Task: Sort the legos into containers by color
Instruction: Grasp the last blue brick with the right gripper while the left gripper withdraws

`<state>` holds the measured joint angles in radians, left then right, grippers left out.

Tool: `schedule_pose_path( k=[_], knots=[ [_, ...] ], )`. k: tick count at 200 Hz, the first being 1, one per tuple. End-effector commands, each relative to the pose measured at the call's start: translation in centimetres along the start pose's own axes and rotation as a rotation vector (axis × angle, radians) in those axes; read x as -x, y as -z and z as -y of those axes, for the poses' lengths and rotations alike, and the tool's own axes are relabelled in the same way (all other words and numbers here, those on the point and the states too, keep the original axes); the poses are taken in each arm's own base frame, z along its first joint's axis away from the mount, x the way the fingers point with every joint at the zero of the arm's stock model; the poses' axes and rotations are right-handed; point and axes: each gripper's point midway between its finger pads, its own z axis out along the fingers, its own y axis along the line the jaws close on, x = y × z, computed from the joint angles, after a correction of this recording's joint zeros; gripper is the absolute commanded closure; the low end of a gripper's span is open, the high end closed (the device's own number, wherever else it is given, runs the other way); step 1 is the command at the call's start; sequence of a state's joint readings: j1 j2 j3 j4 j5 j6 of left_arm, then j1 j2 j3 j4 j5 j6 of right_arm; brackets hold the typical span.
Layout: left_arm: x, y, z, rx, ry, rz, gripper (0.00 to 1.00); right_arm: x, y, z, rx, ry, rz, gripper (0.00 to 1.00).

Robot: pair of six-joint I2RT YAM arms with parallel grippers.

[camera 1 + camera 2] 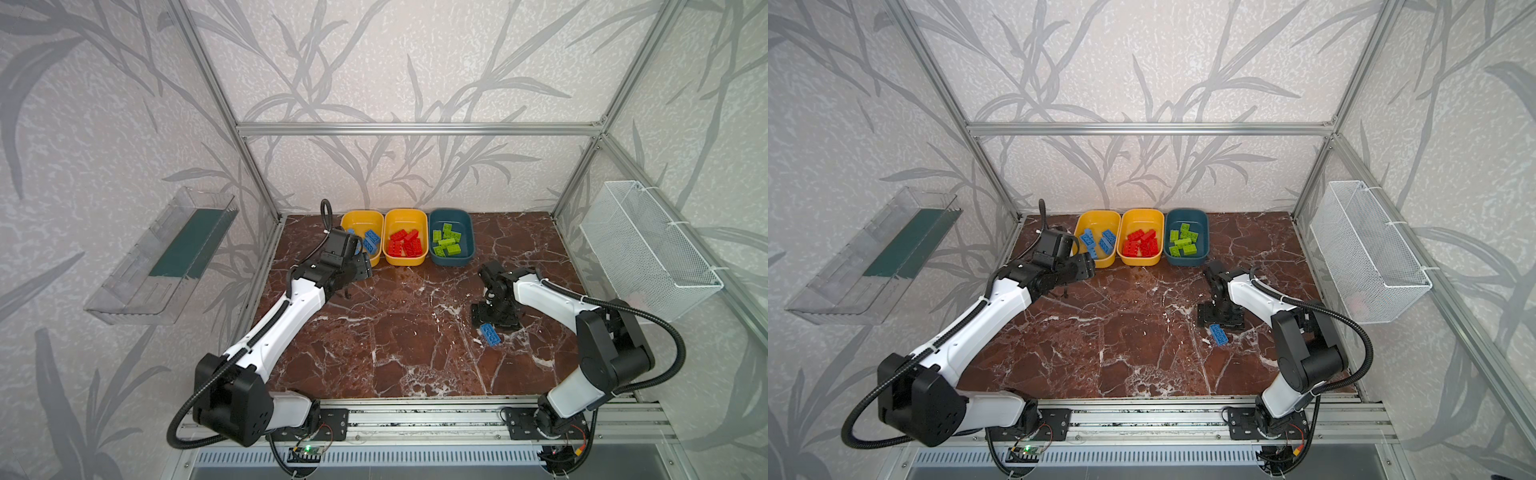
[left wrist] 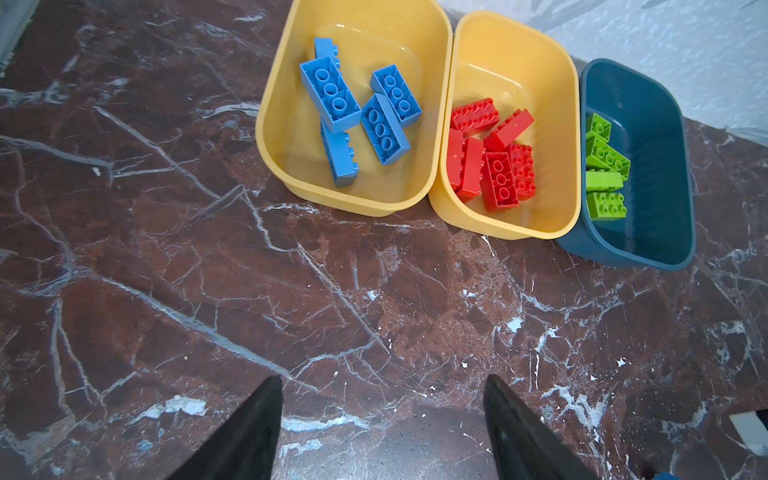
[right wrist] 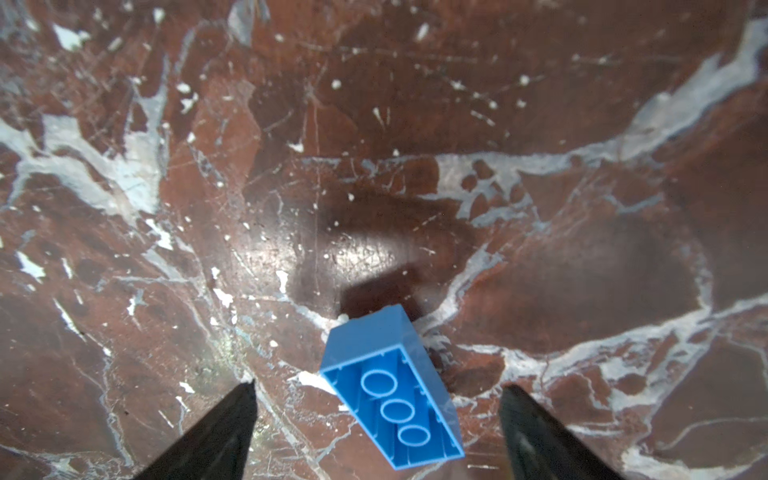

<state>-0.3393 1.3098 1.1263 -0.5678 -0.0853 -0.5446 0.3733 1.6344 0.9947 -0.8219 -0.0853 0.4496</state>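
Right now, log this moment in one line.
loose blue lego on table | right end effector open, over it | left end effector open, empty

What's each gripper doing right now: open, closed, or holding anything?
Left gripper: open, empty.
Right gripper: open, straddling a loose blue lego, not gripping it.

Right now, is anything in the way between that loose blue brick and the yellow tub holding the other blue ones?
Nothing lies on the table between the blue brick and that yellow tub. But the left gripper hangs open by the tub's near edge and may crowd the drop.
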Motion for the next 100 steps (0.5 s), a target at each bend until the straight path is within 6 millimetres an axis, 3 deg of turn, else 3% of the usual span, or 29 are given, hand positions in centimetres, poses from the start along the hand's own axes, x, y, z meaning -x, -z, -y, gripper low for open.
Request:
schedule_pose_path(
  k=[1, 45, 100],
  knots=[
    [-0.6, 1.4, -1.6, 0.048, 0.039, 0.028, 0.24, -0.5, -0.9, 0.0, 0.001, 0.033, -0.017, 0.17],
    [-2.2, 3.1, -3.4, 0.077, 0.058, 0.034, 0.23, -1.3, -2.1, 0.0, -0.013, 0.05, -0.044, 0.35],
    [-3.7, 4.8, -5.8, 0.138, 0.069, 0.052, 0.21, -2.0, -3.3, -1.1, -0.059, 0.102, -0.078, 0.66]
  ],
)
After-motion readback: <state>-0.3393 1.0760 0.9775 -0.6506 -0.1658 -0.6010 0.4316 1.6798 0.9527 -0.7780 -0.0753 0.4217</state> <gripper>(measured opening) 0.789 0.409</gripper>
